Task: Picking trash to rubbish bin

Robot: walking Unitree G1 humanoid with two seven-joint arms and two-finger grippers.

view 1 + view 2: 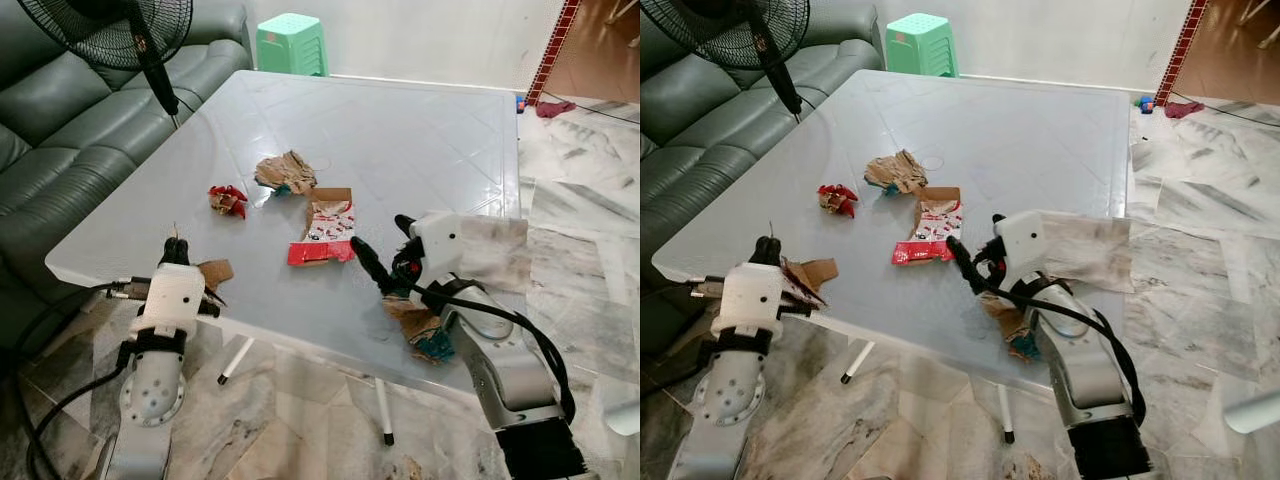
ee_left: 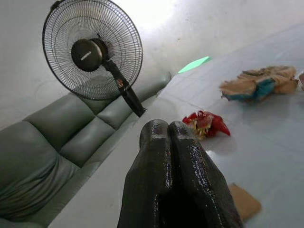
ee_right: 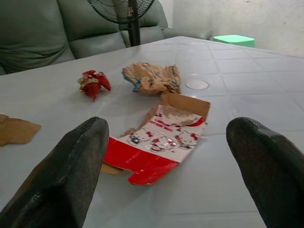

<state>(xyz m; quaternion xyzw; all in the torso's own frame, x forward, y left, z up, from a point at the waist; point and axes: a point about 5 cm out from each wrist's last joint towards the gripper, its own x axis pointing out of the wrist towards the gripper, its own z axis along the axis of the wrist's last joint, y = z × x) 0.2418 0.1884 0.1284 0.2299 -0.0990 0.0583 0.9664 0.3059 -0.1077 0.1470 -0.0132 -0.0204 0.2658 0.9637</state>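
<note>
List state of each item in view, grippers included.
Left gripper: shut, empty, at the table's near left edge.
Right gripper: open, aimed at the flattened box.
Flattened box: torn open, lying flat on the table.
Red wrapper: crumpled.
Brown paper: crumpled.
Cardboard scrap: flat, at the table edge beside the left gripper.
Fan: blades hidden behind the grille, cannot tell if running.

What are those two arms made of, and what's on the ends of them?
Both are silver metal tubes with rounded joints and white housings at the wrists. Each end effector, left and right, has two long, glossy black fingers with rounded tips. Black cables loop along the arms.
</note>
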